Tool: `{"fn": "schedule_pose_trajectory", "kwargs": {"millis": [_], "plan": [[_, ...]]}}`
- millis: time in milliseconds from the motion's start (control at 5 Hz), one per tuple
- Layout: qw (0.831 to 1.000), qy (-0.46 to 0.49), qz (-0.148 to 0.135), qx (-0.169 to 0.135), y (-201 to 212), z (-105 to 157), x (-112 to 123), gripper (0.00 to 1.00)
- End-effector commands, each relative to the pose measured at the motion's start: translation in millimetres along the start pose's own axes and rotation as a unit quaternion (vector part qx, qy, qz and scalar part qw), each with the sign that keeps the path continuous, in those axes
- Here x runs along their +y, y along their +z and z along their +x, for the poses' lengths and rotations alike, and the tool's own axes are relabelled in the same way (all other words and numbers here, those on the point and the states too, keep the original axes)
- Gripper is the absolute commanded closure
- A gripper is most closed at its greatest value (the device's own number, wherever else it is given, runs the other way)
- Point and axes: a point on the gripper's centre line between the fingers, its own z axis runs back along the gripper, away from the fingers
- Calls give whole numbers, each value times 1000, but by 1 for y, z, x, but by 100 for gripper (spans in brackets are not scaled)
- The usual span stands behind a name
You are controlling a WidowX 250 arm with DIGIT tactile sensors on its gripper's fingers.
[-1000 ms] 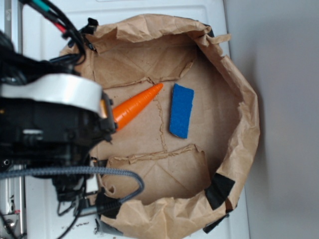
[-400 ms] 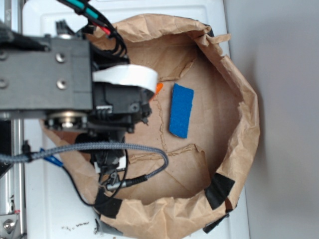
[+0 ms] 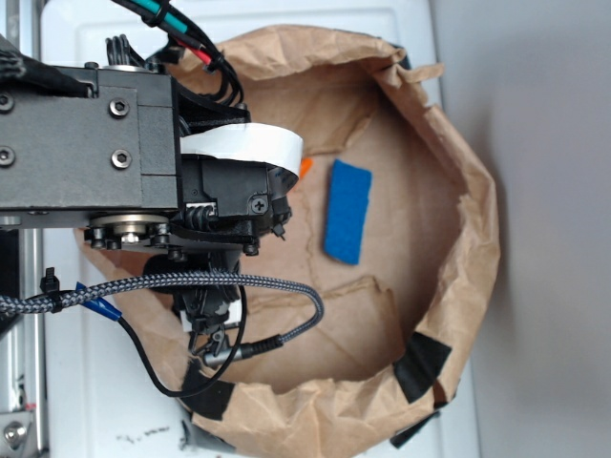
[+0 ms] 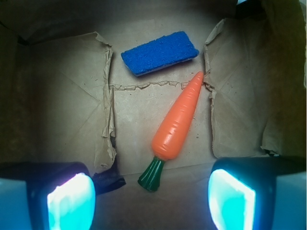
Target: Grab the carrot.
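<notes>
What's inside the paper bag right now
Lying flat inside the paper bag: a carrot and a blue block, apart. From the exterior view the arm covers most of the carrot.

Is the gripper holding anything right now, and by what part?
Nothing is held. The gripper is open above the smooth orange toy carrot, fingers apart.

The gripper [image 4: 151, 203] points straight down, its two fingers [image 4: 72, 201] spread wide apart and holding nothing; the arm [image 3: 86, 148] reaches in from the left
</notes>
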Motion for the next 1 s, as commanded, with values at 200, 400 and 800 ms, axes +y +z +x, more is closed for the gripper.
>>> {"fn": "schedule_pose_trajectory", "kwargs": {"millis": [200,400,800], "plan": [[998,58,-28,22,7,24,34,0],[999,51,-11,-5,-14,23,26,0],[999,20,-10,-30,-50,13,9,0]]}}
